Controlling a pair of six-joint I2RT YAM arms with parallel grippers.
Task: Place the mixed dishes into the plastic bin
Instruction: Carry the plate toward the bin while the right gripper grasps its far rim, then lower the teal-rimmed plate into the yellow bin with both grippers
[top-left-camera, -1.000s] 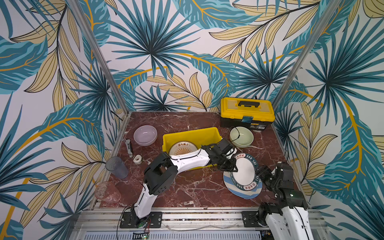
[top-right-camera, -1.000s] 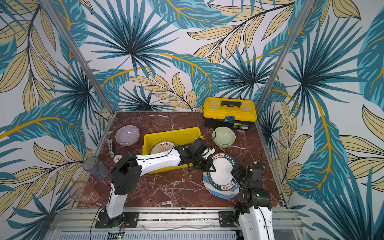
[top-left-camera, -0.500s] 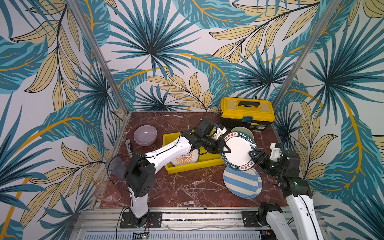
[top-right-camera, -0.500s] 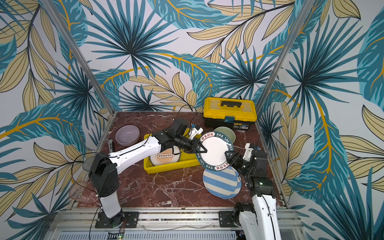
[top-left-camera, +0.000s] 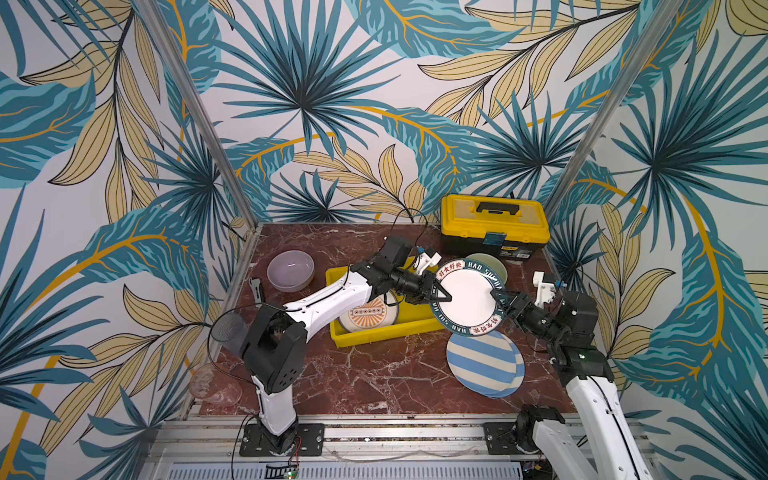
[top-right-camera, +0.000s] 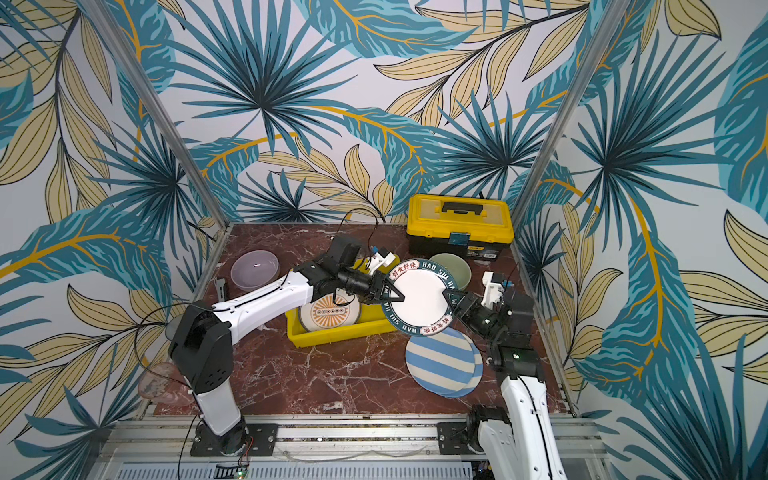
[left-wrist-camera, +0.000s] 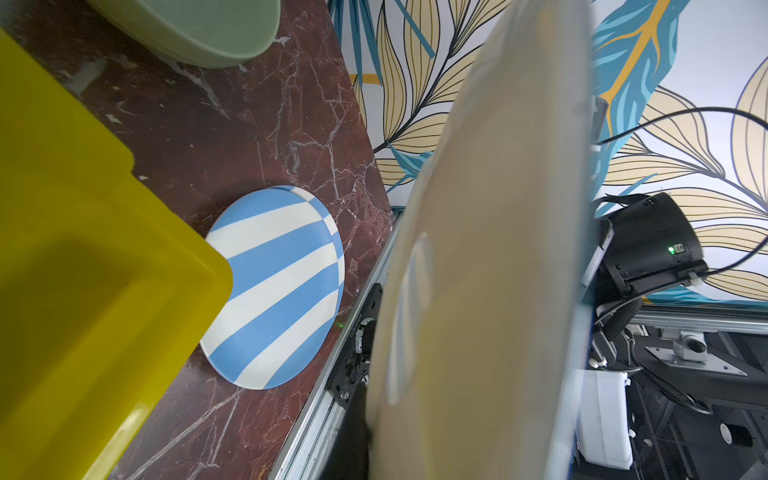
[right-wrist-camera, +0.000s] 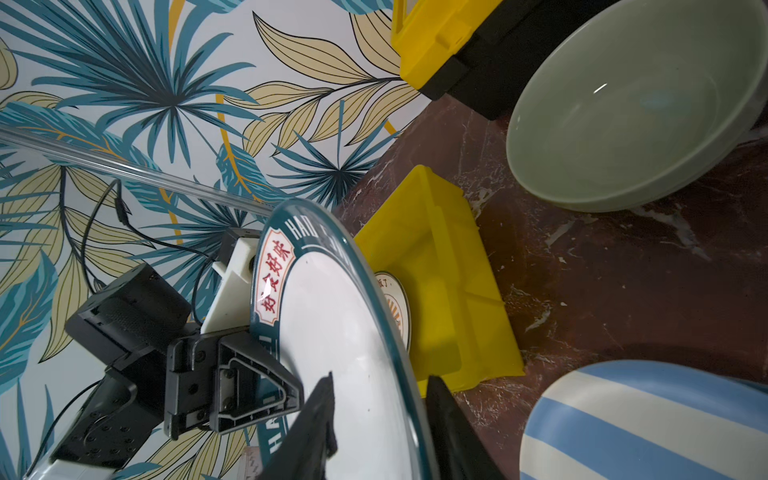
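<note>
Marble, dark red with white veins, makes up the table (top-left-camera: 374, 374) under both my arms. On it near the back wall stands the yellow-and-black toolbox (top-left-camera: 494, 224), and the yellow bin (top-left-camera: 374, 338) sits near the middle, in front of it and to the left. The sunburst plate (top-left-camera: 368, 318) lies flat inside the bin, partly under my left arm. The striped plate (top-left-camera: 484, 363) rests on the table to the right of the bin, near the front, and a second rim shows beneath it. The lettered plate (top-left-camera: 467, 297) is off the table, tilted up with its white face to the top views, past the bin's right end. The lilac bowl (top-left-camera: 290, 270) sits left of the bin. The green bowl (right-wrist-camera: 631, 104) sits in front of the toolbox, half hidden behind the raised plate in both top views. Two clear tumblers stand at the table's left edge, one (top-left-camera: 226, 332) behind my left arm and one (top-left-camera: 214, 384) nearer the front rail. My left pincer (top-left-camera: 442, 296) is clamped on the lettered plate's left rim. My right pincer (top-left-camera: 498, 299) straddles the opposite rim, one finger on each face. It has not bitten yet.
</note>
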